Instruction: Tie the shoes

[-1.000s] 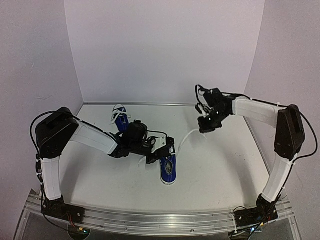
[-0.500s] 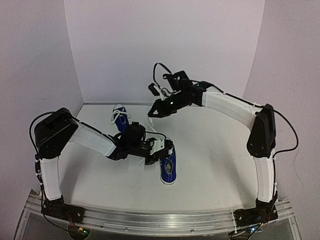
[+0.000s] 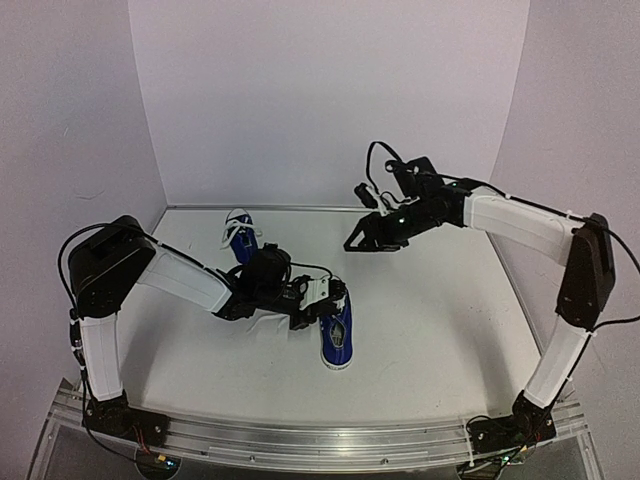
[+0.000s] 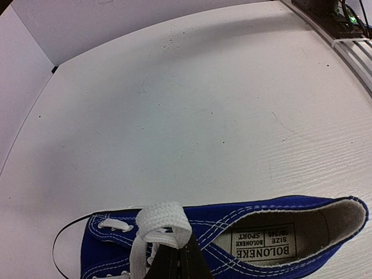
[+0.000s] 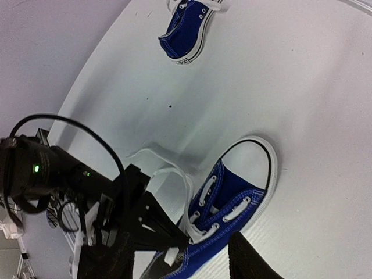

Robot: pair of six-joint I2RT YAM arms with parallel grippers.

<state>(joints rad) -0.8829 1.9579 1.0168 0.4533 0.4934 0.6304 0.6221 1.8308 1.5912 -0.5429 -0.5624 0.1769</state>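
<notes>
One of the shoes (image 3: 338, 342), blue with a white toe cap, lies in the middle of the table with its heel toward the arm bases. My left gripper (image 3: 333, 298) sits low over its tongue, shut on a loop of white lace (image 4: 160, 220) that folds over the closed fingertips (image 4: 179, 253). Loose lace (image 5: 156, 156) trails on the table beside this shoe (image 5: 238, 209). My right gripper (image 3: 353, 243) hangs in the air behind the shoe, open, with nothing between its fingers (image 5: 102, 261). The other shoe (image 3: 240, 243) lies at the back left, also seen in the right wrist view (image 5: 186, 29).
White walls close in the table on the left, back and right. An aluminium rail (image 3: 320, 438) runs along the near edge, and it shows again in the left wrist view (image 4: 349, 32). A black cable (image 5: 75, 132) arcs over the left wrist.
A second ago the right gripper held a lace pulled taut to the right. It has let go, opened, swung left over the shoe and come partway back. The left gripper has stayed put.
</notes>
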